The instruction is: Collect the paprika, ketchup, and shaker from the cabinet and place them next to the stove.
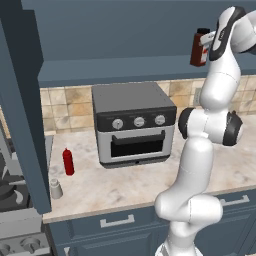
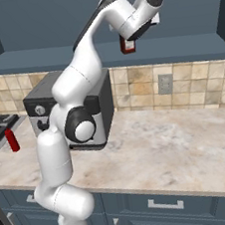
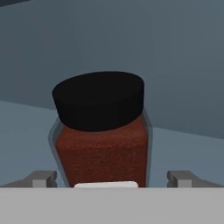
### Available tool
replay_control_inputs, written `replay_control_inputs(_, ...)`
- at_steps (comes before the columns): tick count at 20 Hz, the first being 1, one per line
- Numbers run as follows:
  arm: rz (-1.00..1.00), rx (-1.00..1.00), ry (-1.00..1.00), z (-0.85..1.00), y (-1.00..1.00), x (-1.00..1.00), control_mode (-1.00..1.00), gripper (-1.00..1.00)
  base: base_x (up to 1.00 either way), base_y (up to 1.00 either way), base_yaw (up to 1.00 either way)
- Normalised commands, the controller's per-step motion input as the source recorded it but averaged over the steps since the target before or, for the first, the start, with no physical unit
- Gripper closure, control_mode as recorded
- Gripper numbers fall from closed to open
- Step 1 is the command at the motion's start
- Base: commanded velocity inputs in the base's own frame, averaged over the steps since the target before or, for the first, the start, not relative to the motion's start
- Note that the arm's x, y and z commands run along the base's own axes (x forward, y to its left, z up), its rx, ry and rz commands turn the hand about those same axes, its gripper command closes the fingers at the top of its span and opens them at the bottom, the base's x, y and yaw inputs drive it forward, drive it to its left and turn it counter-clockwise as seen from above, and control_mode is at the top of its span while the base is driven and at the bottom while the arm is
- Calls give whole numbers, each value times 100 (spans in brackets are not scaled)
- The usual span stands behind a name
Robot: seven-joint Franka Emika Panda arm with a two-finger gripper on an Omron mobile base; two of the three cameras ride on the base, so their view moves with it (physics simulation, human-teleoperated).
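Note:
The paprika (image 3: 101, 153), a dark red-brown jar with a black cap, stands upright on the open shelf of the cabinet (image 1: 125, 70). My gripper (image 3: 112, 179) is open, with one fingertip on each side of the jar and a small gap on the right. From the base the paprika (image 1: 199, 49) (image 2: 127, 45) sits just in front of my raised hand. The red ketchup (image 1: 68, 161) (image 2: 11, 140) and the pale shaker (image 1: 56, 189) stand on the counter beside the stove (image 1: 15, 205).
A silver toaster oven (image 1: 132, 122) sits on the marble counter (image 2: 179, 146) against the tiled wall, below the shelf. A dark cabinet side panel (image 1: 22, 115) hangs above stove and counter. Blue drawers with white handles (image 2: 164, 204) run under the counter edge.

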Motion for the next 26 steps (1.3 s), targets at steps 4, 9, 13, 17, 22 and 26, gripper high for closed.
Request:
replay_control_inputs(4, 0, 0, 1, 0, 0, 2, -100, -100, 0, 0, 0)
replay_control_inputs(9, 0, 0, 1, 0, 2, 0, -100, -100, 0, 0, 0)
replay_control_inputs(13, 0, 0, 2, -1, 6, 0, -100, -100, 0, 0, 0)
replay_control_inputs(17, 0, 0, 3, 0, 8, 4, -100, -100, 0, 0, 0)
replay_control_inputs(22, 0, 0, 2, 0, 2, 8, -100, -100, 0, 0, 0)
replay_control_inputs(26, 0, 0, 2, 0, 0, 8, -100, -100, 0, 0, 0)
